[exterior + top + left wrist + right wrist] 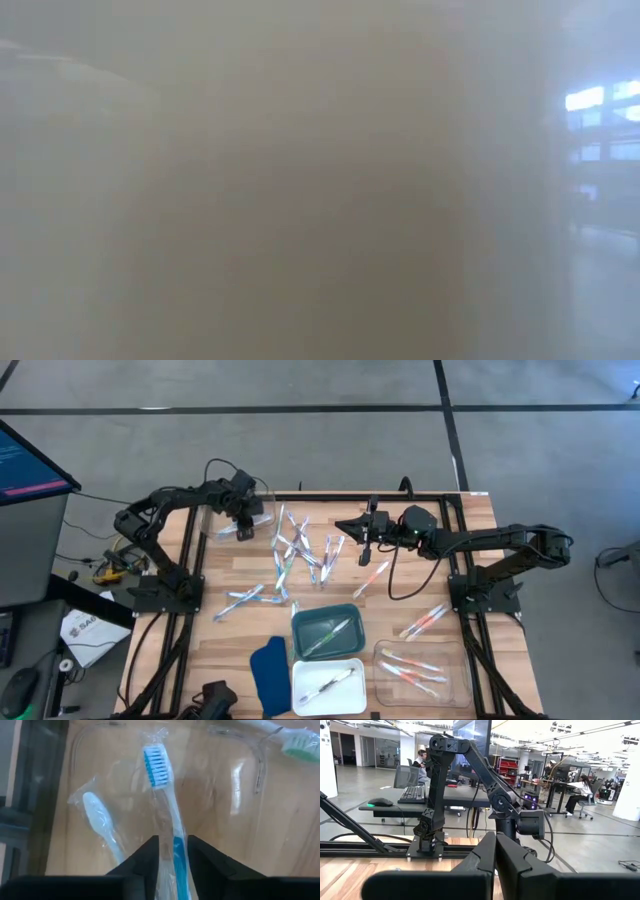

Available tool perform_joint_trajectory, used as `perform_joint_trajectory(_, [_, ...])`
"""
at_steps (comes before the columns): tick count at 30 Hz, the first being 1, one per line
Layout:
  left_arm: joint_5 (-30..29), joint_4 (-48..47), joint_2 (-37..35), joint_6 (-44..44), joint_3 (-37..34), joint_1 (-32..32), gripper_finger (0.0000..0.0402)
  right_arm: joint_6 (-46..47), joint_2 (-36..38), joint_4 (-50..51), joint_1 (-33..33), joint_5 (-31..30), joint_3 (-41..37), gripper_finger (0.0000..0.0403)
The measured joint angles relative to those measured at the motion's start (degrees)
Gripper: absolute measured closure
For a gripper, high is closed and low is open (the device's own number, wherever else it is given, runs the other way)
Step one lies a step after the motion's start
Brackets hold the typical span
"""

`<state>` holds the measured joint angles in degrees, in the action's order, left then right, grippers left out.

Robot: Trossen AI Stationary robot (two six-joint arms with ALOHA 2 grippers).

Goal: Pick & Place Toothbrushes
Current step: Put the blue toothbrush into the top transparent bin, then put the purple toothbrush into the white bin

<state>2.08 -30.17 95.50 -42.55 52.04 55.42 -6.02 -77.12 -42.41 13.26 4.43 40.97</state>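
Beside blue toothbrush [167, 815]: wrapped white toothbrush [102, 822], clear tray [250, 765]

Dark blue cloth [268, 674] beside white tray [358, 700], green tray [305, 632] (clear tubs [455, 690] at table corners).

The surface [395, 615] is pale wood in butcher-block strips; the toothbrush [167, 810] in a clear wrapper has blue-and-white bristles and a blue-and-clear handle; one tray [300, 632] is dark teal, another [300, 695] white, a third [455, 690] clear; the cloth-like piece [268, 675] is dark blue.
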Motion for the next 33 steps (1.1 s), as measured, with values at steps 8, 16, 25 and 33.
perform_joint_trajectory(8, [-6.1,-1.9,-1.1,2.1,1.8,-0.8,0.0256,0.0,0.0,0.0,0.0,0.0,0.0,0.0397])
perform_joint_trajectory(16, [-7.8,-2.2,-11.5,2.5,2.1,-1.0,0.0242,0.0,0.0,0.0,0.0,0.0,0.0,0.0397])
perform_joint_trajectory(25, [-6.6,-4.0,-22.9,6.4,2.1,-1.1,0.0256,0.0,0.0,0.1,0.0,0.0,0.0,0.0397])
perform_joint_trajectory(33, [-2.8,-5.8,-25.1,14.2,2.1,-2.6,0.0271,0.0,0.0,0.0,0.0,0.0,0.0,0.0397])
